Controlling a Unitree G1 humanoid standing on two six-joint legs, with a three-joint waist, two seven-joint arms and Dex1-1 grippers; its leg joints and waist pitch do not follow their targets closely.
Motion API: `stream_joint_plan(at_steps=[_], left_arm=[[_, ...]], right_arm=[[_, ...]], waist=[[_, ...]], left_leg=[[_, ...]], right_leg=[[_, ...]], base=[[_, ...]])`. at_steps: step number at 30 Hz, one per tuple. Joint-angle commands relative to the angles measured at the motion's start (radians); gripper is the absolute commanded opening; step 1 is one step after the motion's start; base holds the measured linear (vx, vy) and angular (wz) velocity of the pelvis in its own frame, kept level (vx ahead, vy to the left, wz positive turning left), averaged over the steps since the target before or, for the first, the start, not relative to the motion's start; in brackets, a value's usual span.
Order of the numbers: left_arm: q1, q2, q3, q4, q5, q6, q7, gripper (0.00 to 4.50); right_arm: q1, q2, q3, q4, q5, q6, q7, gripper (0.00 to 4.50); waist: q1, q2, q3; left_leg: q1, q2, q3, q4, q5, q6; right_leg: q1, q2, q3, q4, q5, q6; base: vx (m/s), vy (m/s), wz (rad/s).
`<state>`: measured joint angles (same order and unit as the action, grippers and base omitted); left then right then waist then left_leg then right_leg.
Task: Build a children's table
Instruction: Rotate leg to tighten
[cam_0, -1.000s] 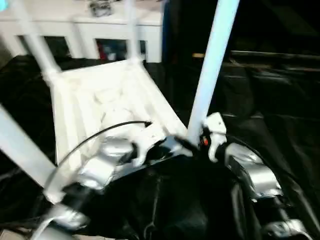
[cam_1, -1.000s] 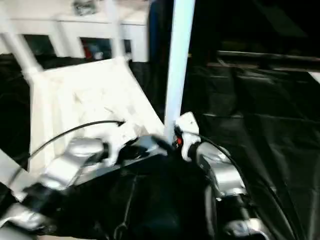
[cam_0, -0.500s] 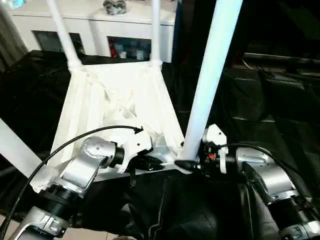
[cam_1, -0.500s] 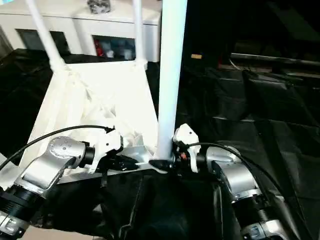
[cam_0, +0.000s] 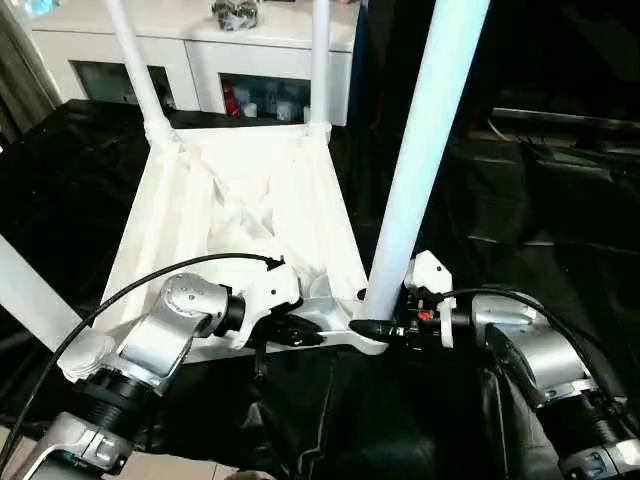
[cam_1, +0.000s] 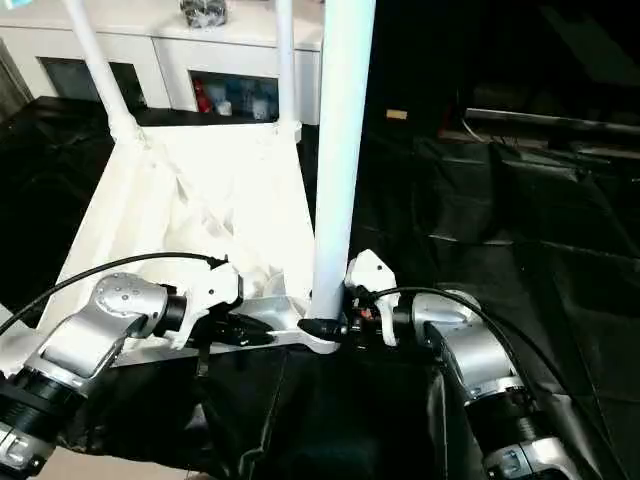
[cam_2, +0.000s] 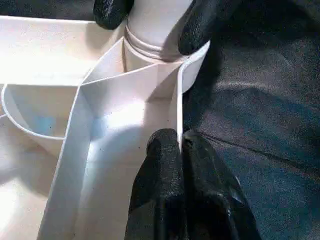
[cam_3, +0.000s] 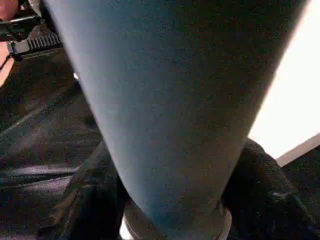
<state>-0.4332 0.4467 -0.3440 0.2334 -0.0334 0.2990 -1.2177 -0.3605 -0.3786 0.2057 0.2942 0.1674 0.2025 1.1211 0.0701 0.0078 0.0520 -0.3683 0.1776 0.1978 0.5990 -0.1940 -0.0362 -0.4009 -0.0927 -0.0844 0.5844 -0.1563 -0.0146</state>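
Firmly right claw (cam_2: 152, 20) around leg (cam_0: 420, 170) base

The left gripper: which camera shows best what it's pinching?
The left wrist view: the left gripper is shut on the thin rim wall of the tabletop, beside the corner socket. The head views show it from above, partly under its own wrist. The right wrist view looks along the near leg.

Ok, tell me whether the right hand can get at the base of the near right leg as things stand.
Probably yes: the right hand already sits at the base of the near right leg, its fingers on either side of it above the tabletop socket, nothing between.
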Motion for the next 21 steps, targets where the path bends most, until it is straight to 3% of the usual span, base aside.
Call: stream_joint_plan(at_steps=[1,3,4,6,7,9,10,12,13,14,16,17,18,19,21], left_arm=[[-0.033,-0.014,-0.011,-0.009,-0.012,-0.017,-0.008,0.00],[-0.040,-0.029,-0.002,0.007,-0.007,-0.008,0.023,0.00],[-0.044,-0.042,0.005,0.015,-0.003,0.002,0.051,0.00],[-0.058,-0.079,0.020,0.041,0.009,0.021,0.123,0.00],[-0.066,-0.104,0.026,0.060,0.022,0.031,0.174,0.00],[-0.075,-0.145,0.031,0.081,0.039,0.046,0.248,0.00],[-0.076,-0.160,0.032,0.086,0.044,0.052,0.272,0.00],[-0.079,-0.216,0.034,0.097,0.057,0.073,0.349,0.00],[-0.081,-0.237,0.034,0.101,0.062,0.081,0.377,0.00],[-0.085,-0.260,0.037,0.110,0.069,0.088,0.414,0.00],[-0.103,-0.310,0.044,0.135,0.079,0.097,0.484,0.00],[-0.103,-0.310,0.044,0.135,0.079,0.097,0.484,0.00],[-0.120,-0.347,0.041,0.154,0.088,0.097,0.524,0.00],[-0.128,-0.360,0.029,0.162,0.092,0.089,0.524,0.00],[-0.131,-0.362,0.024,0.163,0.094,0.086,0.521,0.00]], right_arm=[[0.002,0.009,0.034,0.006,0.003,0.007,0.013,2.25],[0.012,0.018,0.032,0.009,-0.001,0.001,-0.005,2.25],[0.017,0.028,0.029,0.013,-0.004,0.006,-0.026,2.18],[0.022,0.064,0.021,0.036,-0.028,0.002,-0.108,2.10],[0.018,0.093,0.010,0.061,-0.048,-0.005,-0.180,2.09],[0.009,0.144,-0.012,0.107,-0.076,-0.009,-0.304,2.03],[0.004,0.164,-0.022,0.126,-0.084,-0.008,-0.352,2.00],[-0.008,0.221,-0.050,0.174,-0.096,-0.005,-0.475,1.99],[-0.012,0.243,-0.061,0.190,-0.099,-0.003,-0.519,1.98],[-0.017,0.265,-0.071,0.207,-0.100,-0.004,-0.561,1.97],[-0.042,0.318,-0.095,0.252,-0.105,-0.002,-0.664,1.97],[-0.042,0.318,-0.095,0.252,-0.105,-0.002,-0.664,1.97],[-0.074,0.367,-0.120,0.296,-0.107,0.000,-0.745,1.97],[-0.097,0.386,-0.118,0.315,-0.121,-0.016,-0.769,1.97],[-0.103,0.390,-0.115,0.321,-0.126,-0.027,-0.774,1.97]], waist=[[-0.001,0.008,-0.064],[-0.003,0.006,-0.064],[0.000,0.013,-0.064],[-0.003,0.011,-0.061],[-0.005,0.019,-0.060],[-0.014,0.012,-0.057],[-0.020,0.017,-0.056],[-0.029,0.009,-0.055],[-0.037,0.014,-0.053],[-0.044,0.007,-0.052],[-0.050,0.013,-0.051],[-0.055,0.017,-0.047],[-0.058,0.014,-0.048],[-0.065,0.021,-0.047],[-0.080,0.025,-0.047]], left_leg=[[0.017,0.059,-0.029,-0.080,-0.232,0.016],[0.018,0.058,-0.027,-0.080,-0.250,0.011],[0.021,0.057,-0.028,-0.080,-0.258,0.007],[0.022,0.058,-0.028,-0.082,-0.278,-0.003],[0.024,0.056,-0.031,-0.082,-0.301,-0.015],[0.024,0.053,-0.034,-0.084,-0.336,-0.029],[0.026,0.051,-0.035,-0.084,-0.360,-0.037],[0.021,0.049,-0.041,-0.085,-0.376,-0.034],[0.025,0.048,-0.042,-0.083,-0.389,-0.035],[0.026,0.045,-0.044,-0.081,-0.403,-0.031],[0.022,0.045,-0.049,-0.083,-0.420,-0.022],[0.025,0.045,-0.050,-0.084,-0.439,-0.025],[0.032,0.041,-0.055,-0.080,-0.473,-0.030],[0.040,0.040,-0.058,-0.079,-0.498,-0.034],[0.036,0.042,-0.068,-0.084,-0.536,-0.033]], right_leg=[[0.047,-0.063,0.052,-0.058,-0.260,-0.220],[0.045,-0.063,0.052,-0.062,-0.278,-0.218],[0.044,-0.064,0.052,-0.063,-0.285,-0.218],[0.041,-0.062,0.052,-0.067,-0.304,-0.213],[0.041,-0.063,0.051,-0.070,-0.338,-0.205],[0.040,-0.064,0.047,-0.081,-0.407,-0.182],[0.037,-0.063,0.045,-0.086,-0.448,-0.166],[0.041,-0.065,0.040,-0.092,-0.510,-0.136],[0.034,-0.066,0.038,-0.098,-0.549,-0.124],[0.034,-0.066,0.032,-0.107,-0.594,-0.104],[0.037,-0.066,0.024,-0.115,-0.626,-0.079],[0.031,-0.065,0.021,-0.118,-0.639,-0.075],[0.031,-0.064,0.010,-0.128,-0.668,-0.055],[0.025,-0.064,0.005,-0.134,-0.674,-0.053],[0.037,-0.064,-0.010,-0.137,-0.658,-0.045]], base=[[0.000,0.000,0.00],[0.000,0.000,0.00],[0.000,0.000,0.00],[0.000,0.000,0.00],[0.000,0.000,0.00],[0.000,0.000,0.00],[0.000,0.000,0.00],[0.000,0.000,0.00],[0.000,0.000,0.00],[0.000,0.000,0.00],[0.000,0.000,0.00],[0.000,0.000,0.00],[0.000,0.000,0.00],[0.000,0.000,0.00],[0.000,0.000,0.00]])
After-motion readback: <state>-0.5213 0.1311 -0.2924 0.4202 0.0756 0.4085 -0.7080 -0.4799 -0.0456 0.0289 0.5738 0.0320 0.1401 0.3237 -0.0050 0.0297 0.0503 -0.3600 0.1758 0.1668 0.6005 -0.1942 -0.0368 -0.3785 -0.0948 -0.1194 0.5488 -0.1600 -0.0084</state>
